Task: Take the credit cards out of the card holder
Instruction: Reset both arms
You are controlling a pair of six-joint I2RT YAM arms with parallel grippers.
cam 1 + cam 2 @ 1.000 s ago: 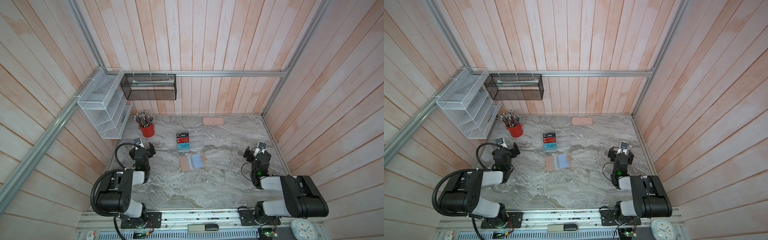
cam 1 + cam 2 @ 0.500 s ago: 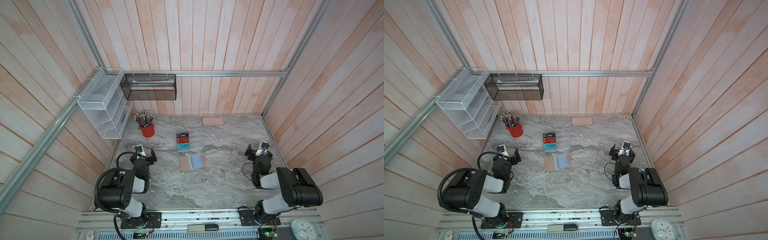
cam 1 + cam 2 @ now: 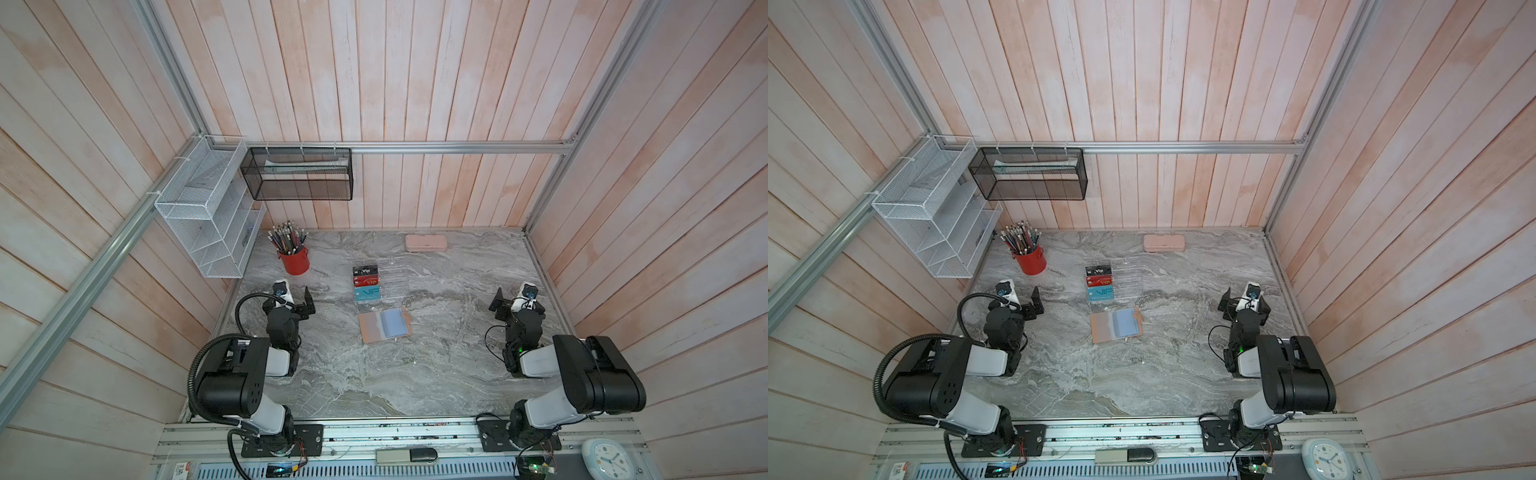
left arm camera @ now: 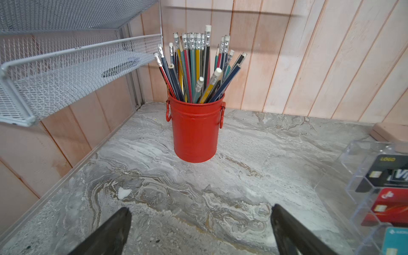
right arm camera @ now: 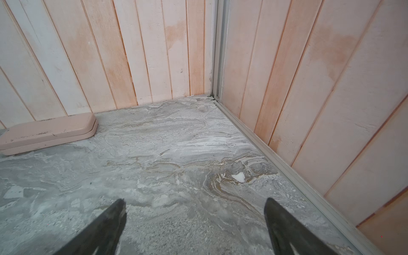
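Three VIP credit cards stand in the acrylic rack, at 12 o'clock from the opened card holder. The left claw and right claw, both released, should park clear of them.

Grey marble table, white and tan veins. Tan-pink card holder, pale blue-grey sleeves. Then black card, red card, teal card (VIP lettering on each). Red bucket, pencils blue, yellow, green. Pale pink case. Whitewashed pink plank walls.
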